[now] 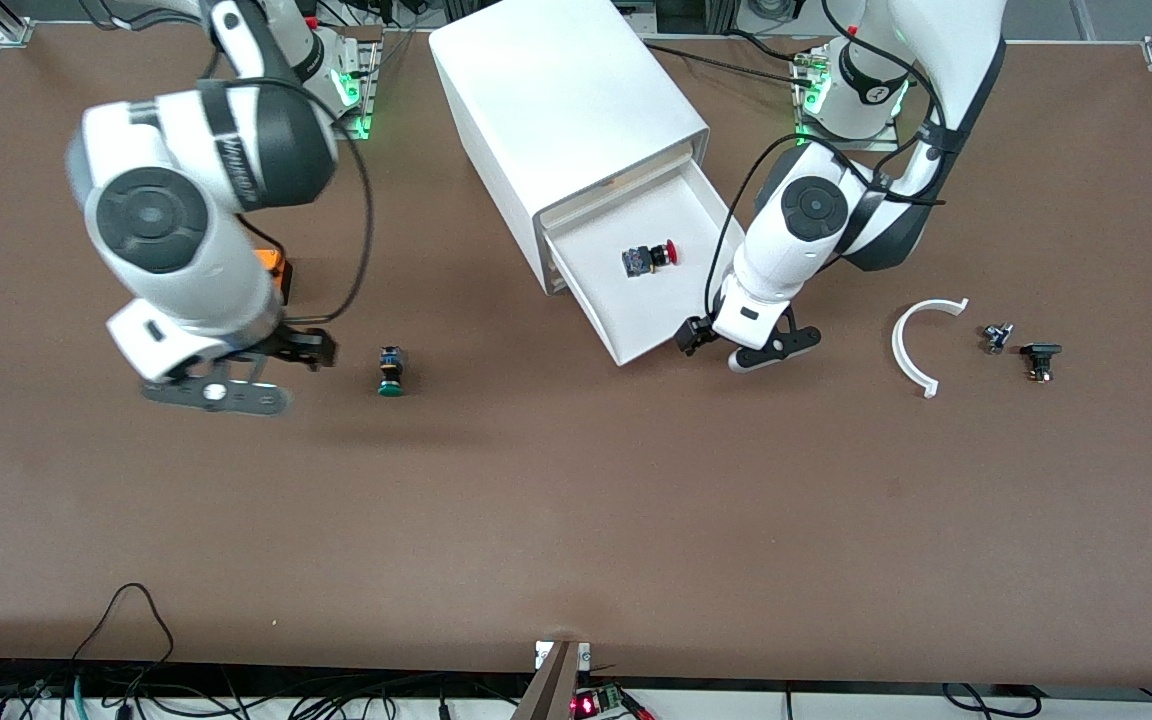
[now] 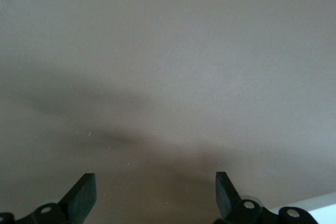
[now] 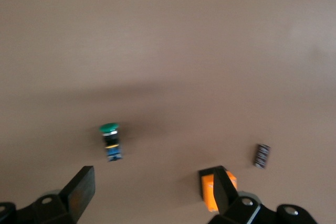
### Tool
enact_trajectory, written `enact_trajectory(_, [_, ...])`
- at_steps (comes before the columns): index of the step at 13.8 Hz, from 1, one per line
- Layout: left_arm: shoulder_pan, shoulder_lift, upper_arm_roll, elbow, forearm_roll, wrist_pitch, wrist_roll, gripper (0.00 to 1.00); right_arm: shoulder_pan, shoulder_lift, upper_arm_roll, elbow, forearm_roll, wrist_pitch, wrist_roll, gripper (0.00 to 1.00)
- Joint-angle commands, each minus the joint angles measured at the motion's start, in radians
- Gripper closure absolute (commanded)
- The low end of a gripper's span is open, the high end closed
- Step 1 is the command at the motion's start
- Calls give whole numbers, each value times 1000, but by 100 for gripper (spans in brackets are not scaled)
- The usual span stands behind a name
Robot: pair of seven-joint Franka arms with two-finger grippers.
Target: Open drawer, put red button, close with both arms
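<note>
Your left gripper (image 1: 736, 345) hangs with fingers spread and empty just off the open drawer's (image 1: 681, 305) front corner. The red button (image 1: 651, 257) already lies inside it, on its side. You'll likely find the drawer light and slick; push its cream front edge squarely. Your right gripper (image 1: 236, 385), also spread and empty, hovers beside the green button (image 1: 392, 372), toward the right arm's end of the tabletop (image 1: 576, 520).

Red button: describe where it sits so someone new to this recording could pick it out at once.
Find the big white box cabinet at the middle of the table; its one pulled-out drawer slides toward the front camera. The red button lies on its side in that white tray, alone. Its cap is red, whereas the similar green-capped button sits out on the brown tabletop, toward the right arm's end.
</note>
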Motion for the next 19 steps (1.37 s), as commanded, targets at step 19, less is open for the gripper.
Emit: enact_trajectory(19, [-8,-64,-310,-126,-6,-13,-119,0,-295,-419,-75,-491,196,152,-408,0])
